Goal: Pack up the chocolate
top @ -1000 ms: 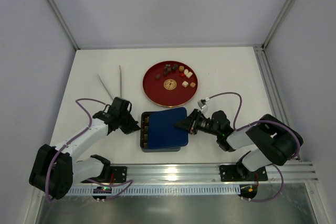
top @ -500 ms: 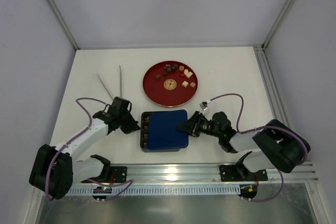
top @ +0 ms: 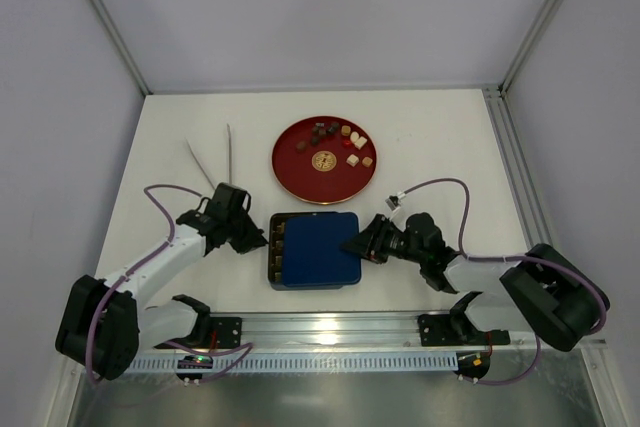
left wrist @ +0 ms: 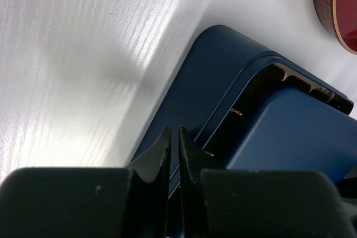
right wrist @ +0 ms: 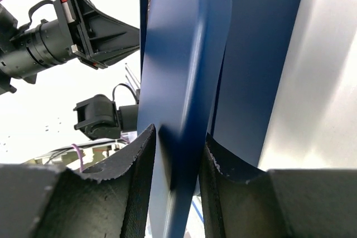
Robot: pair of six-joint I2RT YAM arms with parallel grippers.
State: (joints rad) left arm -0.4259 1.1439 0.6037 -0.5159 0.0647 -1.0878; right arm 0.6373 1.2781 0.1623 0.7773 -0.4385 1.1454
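- The chocolate (top: 330,130) lies mostly in a loose cluster on the far part of a round red plate (top: 292,172). It is a mix of dark brown, cream and tan pieces, just beyond a flat gold emblem (top: 323,159) at the plate's middle.
- More brown pieces show in the uncovered left strip of a dark blue box (top: 305,285), which stands on the white tabletop (top: 430,137) just nearer than the plate.
- A dark blue lid (top: 320,247) covers the rest of the box.
- The right end effector (top: 357,244) is loosely around the lid's right edge. In the right wrist view the lid's rim sits between its two fingers (right wrist: 139,160).
- The left end effector (top: 256,239) sits at the box's left side with its fingers (left wrist: 163,143) pressed almost together. Only a thin slit shows and nothing is seen in it. Its tips are at the box's outer wall.
- Two thin pale sticks (top: 229,152) lie on the tabletop left of the plate.
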